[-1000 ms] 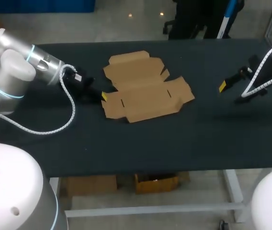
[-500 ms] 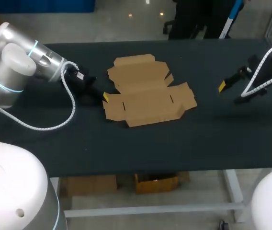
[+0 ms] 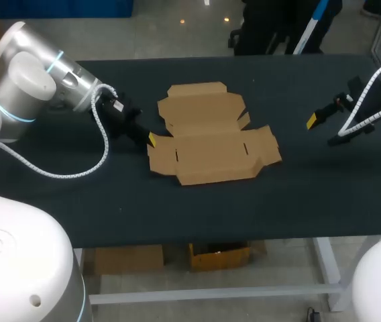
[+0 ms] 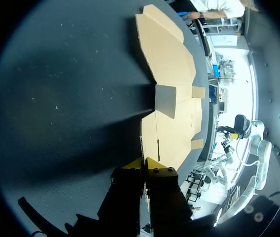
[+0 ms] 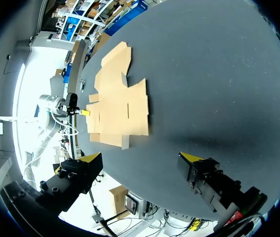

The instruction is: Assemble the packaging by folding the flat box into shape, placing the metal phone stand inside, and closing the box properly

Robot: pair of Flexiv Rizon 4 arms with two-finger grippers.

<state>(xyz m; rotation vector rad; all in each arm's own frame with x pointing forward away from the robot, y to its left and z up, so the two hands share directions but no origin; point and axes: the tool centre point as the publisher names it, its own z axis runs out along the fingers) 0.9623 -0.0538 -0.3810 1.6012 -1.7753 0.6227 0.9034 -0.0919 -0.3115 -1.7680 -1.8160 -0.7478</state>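
Observation:
The flat brown cardboard box [image 3: 210, 137] lies unfolded in the middle of the black table [image 3: 177, 208]. My left gripper [image 3: 151, 139] is shut, its yellow tips low on the table and against the box's left flap. In the left wrist view the tips [image 4: 142, 163] meet at that flap's edge, and the box [image 4: 172, 89] stretches ahead. My right gripper [image 3: 311, 121] hovers open at the table's right, well away from the box. From the right wrist, its gripper [image 5: 142, 157] holds nothing, and the box [image 5: 115, 103] lies far ahead. No metal phone stand is in view.
The left arm's white cable [image 3: 76, 171] loops over the table's left part. The table's front edge [image 3: 197, 240] runs below the box.
My left gripper has moved right and slightly toward the front with its tips at the flap, and the box has slid right and turned squarer to the table. The right arm has kept still.

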